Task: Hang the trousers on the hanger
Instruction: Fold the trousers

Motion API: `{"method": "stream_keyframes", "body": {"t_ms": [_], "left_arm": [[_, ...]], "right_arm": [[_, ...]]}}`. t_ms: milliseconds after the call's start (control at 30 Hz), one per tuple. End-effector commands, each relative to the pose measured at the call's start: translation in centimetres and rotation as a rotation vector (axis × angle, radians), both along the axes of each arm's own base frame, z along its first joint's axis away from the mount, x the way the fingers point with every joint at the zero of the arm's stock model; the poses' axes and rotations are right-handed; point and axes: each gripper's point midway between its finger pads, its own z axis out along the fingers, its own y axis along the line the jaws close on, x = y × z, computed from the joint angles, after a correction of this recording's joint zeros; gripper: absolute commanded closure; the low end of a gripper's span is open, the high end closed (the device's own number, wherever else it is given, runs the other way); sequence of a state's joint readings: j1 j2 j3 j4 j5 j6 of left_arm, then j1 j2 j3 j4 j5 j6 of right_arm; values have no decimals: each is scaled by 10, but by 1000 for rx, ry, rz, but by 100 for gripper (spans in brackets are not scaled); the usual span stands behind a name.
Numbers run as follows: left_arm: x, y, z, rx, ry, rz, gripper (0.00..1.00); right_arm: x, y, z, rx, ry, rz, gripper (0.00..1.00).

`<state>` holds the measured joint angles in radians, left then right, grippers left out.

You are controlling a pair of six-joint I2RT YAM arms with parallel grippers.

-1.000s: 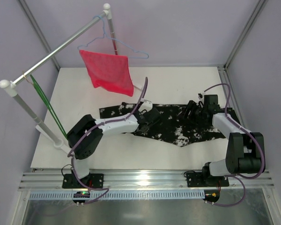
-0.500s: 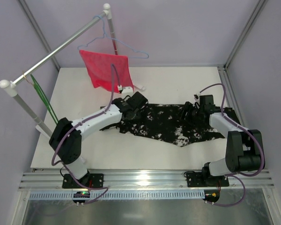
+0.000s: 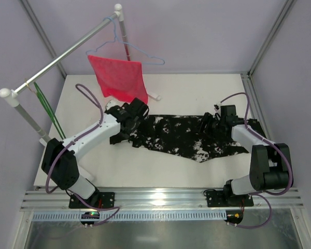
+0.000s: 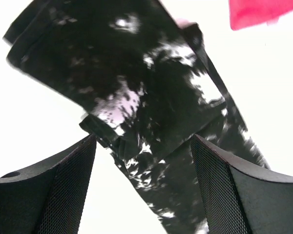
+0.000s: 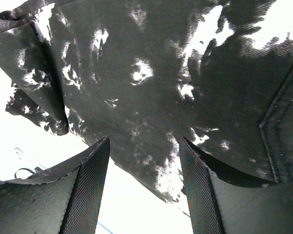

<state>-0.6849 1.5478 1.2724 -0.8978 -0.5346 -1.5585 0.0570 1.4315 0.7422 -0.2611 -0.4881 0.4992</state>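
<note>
Left jaws have swung to the leg end of the trousers (image 4: 136,83), widening, cloth beneath them, not between; right jaws apart over the crotch; grasp pending, hanger (image 3: 51,111) unused.

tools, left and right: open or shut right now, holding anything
Left tool: open, holding nothing, over the trousers.
Right tool: open, holding nothing, over the trousers.

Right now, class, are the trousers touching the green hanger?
Apart. The top view shows the trousers lying on the table and the green hanger hanging from the rail at left, bare table between them.
</note>
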Motion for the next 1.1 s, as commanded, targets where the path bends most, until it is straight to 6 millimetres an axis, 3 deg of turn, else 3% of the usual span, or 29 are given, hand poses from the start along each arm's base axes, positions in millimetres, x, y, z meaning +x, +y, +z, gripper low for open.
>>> {"method": "stream_keyframes", "body": {"t_ms": [0,67,233,433,600,733,800,867,900,933,1000,1067], "left_arm": [[-12,31,4,-49,-15,289,22],[-10,41,-3,-97,-15,381,20],[-7,53,-51,-256,56,488,16],[-5,79,-76,-204,98,543,14],[-1,82,-102,-206,149,561,13],[0,79,-115,-201,186,548,19],[2,80,-113,-188,180,538,25],[4,81,-108,-164,174,503,40],[12,82,-96,-139,143,483,46],[15,83,-87,-100,132,426,59],[28,85,-65,-17,77,368,69],[40,72,-33,64,49,263,83]], "right_arm": [[12,7,13,26,-55,25,38],[12,8,12,33,-49,31,38],[11,8,12,24,-56,47,38],[10,7,10,12,-50,58,38],[9,6,9,6,-54,62,38],[9,4,12,-7,-60,59,38],[9,3,15,-12,-64,57,38],[8,3,18,-15,-74,56,38],[8,3,19,-14,-77,53,38],[8,3,21,-12,-81,51,38],[6,4,24,-3,-86,53,38],[4,8,27,29,-91,52,38]]}}
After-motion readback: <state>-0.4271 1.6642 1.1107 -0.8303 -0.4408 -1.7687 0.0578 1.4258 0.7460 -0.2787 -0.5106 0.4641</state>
